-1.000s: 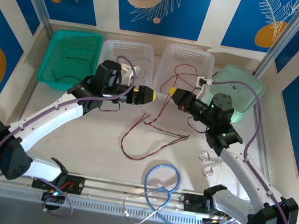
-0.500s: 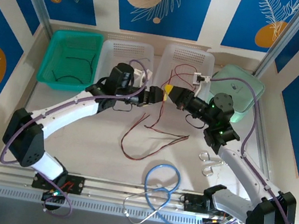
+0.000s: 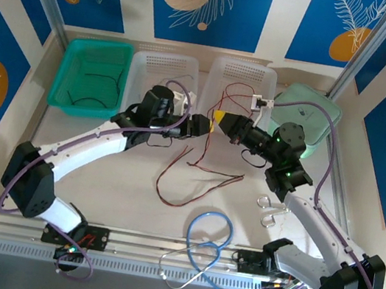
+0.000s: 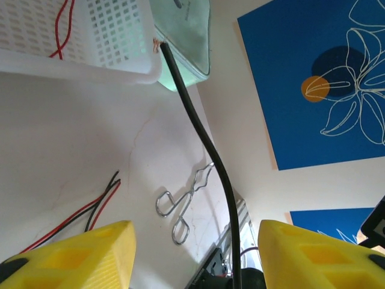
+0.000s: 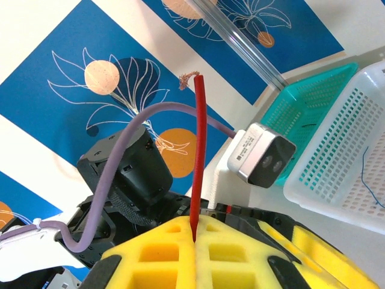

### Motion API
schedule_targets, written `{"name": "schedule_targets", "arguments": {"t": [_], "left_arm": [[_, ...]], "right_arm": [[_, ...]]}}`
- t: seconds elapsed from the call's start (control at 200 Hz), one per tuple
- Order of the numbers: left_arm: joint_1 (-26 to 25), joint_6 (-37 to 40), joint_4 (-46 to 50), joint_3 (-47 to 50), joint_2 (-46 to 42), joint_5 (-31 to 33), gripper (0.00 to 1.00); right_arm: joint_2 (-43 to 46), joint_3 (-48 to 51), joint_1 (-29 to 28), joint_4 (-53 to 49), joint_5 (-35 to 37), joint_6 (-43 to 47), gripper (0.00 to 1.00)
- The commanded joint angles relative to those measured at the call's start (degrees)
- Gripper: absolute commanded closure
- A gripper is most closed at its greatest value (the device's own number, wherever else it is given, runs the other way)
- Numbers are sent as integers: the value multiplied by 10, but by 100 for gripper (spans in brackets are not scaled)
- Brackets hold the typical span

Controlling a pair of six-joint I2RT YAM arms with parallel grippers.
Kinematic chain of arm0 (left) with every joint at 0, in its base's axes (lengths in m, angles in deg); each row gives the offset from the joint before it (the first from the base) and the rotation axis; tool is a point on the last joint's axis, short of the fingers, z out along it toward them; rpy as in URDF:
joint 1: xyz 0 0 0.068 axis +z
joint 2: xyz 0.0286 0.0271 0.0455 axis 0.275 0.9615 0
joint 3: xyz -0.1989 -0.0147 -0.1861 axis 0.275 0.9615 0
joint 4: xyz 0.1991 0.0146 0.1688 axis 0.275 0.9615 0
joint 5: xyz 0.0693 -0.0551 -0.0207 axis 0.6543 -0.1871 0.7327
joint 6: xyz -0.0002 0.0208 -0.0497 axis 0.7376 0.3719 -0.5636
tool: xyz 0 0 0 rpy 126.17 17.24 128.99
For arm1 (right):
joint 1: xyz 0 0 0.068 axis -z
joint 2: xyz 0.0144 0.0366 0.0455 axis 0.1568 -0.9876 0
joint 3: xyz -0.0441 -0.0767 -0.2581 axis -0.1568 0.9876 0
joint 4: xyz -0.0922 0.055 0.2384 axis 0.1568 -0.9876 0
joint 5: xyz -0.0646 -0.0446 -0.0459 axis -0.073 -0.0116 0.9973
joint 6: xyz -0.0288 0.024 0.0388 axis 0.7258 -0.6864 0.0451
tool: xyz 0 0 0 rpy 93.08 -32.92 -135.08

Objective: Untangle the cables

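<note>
Separation step: right claw (image 5: 195, 227) clenched on red cable (image 5: 197, 150); left claw (image 4: 195, 241) open astride black cable (image 4: 203, 138), not gripping; next, likely pinch black, pull apart gently.

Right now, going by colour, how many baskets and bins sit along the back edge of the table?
teal basket: 1
white baskets: 2
pale green bin: 1
Total: 4
</note>
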Motion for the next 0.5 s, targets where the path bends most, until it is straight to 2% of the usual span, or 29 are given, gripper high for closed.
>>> {"name": "schedule_targets", "arguments": {"t": [0.0, 0.195, 0.25, 0.31, 0.4, 0.495], "left_arm": [[-1, -13, -22, -8, 8, -31, 44], [-6, -29, -50, -2, 18, -47, 44], [-7, -36, -63, 1, 21, -50, 48], [-7, -36, -64, 1, 22, -51, 60], [-4, -20, -45, 0, 15, -35, 100], [9, 21, 11, -14, -15, 5, 100]], "right_arm": [[8, -15, 3, -1, -4, 6, 100], [5, -15, 3, 5, -7, 1, 100], [4, -15, 3, 7, -8, 1, 100], [4, -14, 4, 5, -8, 1, 100], [12, -14, 8, -5, -4, 6, 100], [34, -15, 19, -36, 14, 17, 100]]}}
